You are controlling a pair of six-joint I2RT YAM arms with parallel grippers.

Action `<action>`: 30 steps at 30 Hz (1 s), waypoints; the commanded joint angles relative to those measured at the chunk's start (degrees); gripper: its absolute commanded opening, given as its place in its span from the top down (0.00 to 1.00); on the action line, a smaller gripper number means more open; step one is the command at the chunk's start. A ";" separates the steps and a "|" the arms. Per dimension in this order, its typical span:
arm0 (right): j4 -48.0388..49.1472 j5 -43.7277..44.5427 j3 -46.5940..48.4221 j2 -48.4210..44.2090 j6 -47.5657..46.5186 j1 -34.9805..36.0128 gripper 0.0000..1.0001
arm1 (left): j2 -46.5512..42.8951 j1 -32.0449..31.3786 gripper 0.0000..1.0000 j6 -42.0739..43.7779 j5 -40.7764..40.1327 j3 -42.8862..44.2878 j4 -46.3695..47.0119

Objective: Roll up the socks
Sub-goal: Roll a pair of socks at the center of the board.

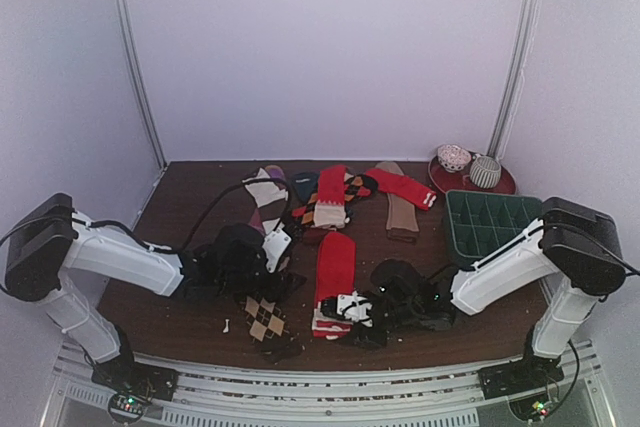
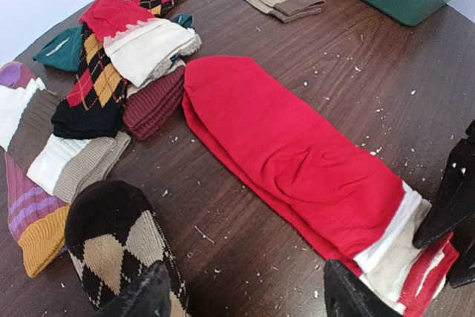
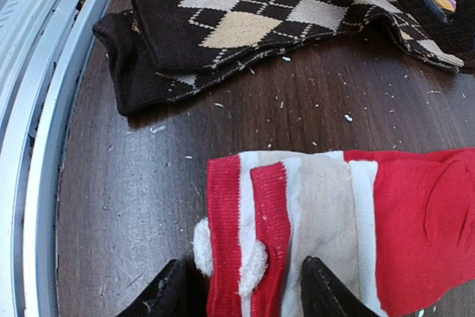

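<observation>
The red sock (image 1: 335,262) lies flat mid-table, its white-and-red striped cuff (image 3: 274,206) at the near end. The brown argyle sock (image 1: 264,317) lies to its left, near the front edge. My right gripper (image 1: 340,319) is open at the cuff; in the right wrist view its fingers (image 3: 245,291) straddle the cuff's edge without closing on it. My left gripper (image 1: 288,285) is open and empty, low over the bare wood between the two socks (image 2: 241,298). One of its fingertips is over the argyle sock (image 2: 111,246), the other beside the red sock (image 2: 289,139).
A pile of other socks (image 1: 325,197) lies behind the red sock. A green divided bin (image 1: 485,222) stands at the right, with a red plate (image 1: 440,179) holding rolled balls behind it. The metal rail (image 3: 37,146) runs along the near edge.
</observation>
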 commanded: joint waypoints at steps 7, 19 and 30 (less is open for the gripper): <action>-2.02 4.14 0.83 3.30 4.83 0.29 0.69 | -1.05 0.42 0.30 1.06 1.23 0.10 0.77; -13.33 -20.22 6.00 6.67 28.59 -9.64 0.92 | -4.05 0.42 0.36 6.69 15.28 -3.19 7.47; -21.24 -33.59 10.26 14.12 36.96 -17.02 0.93 | 3.29 0.33 0.31 9.18 31.80 -0.80 15.32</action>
